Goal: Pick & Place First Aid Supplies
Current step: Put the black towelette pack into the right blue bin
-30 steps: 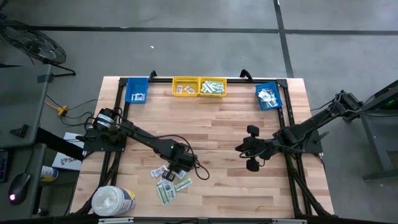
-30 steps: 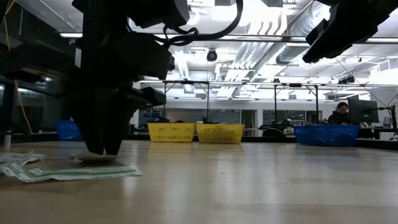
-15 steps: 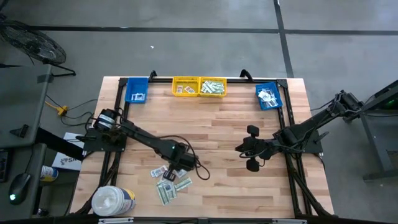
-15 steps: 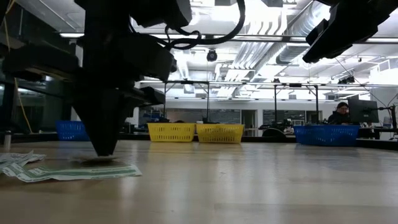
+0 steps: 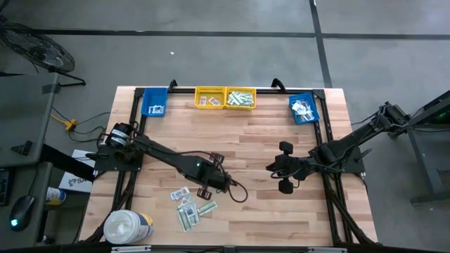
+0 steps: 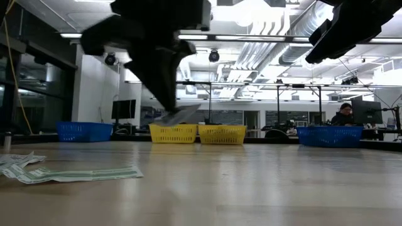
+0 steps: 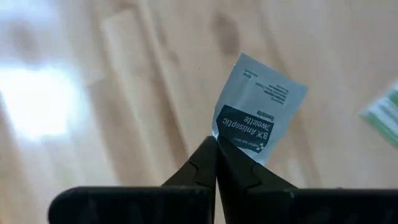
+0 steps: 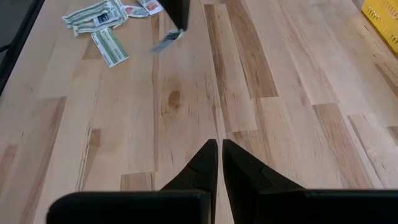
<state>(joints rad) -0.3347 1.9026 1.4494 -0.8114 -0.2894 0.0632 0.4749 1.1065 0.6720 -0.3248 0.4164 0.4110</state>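
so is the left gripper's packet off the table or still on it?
Off the table. The left gripper is shut on a corner of the white packet, and the low view shows the packet hanging clear above the tabletop.

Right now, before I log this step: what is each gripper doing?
Left gripper: shut on a white antiseptic towelette packet, lifted off the table.
Right gripper: shut, holding nothing, hovering over bare wood.

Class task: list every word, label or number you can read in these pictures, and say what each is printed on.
"BX Antiseptic Towelette": on the white packet pinched in the left gripper.
Small print above it: too blurred to read.
Packets on the table: too small to read.
Tub label: unreadable.
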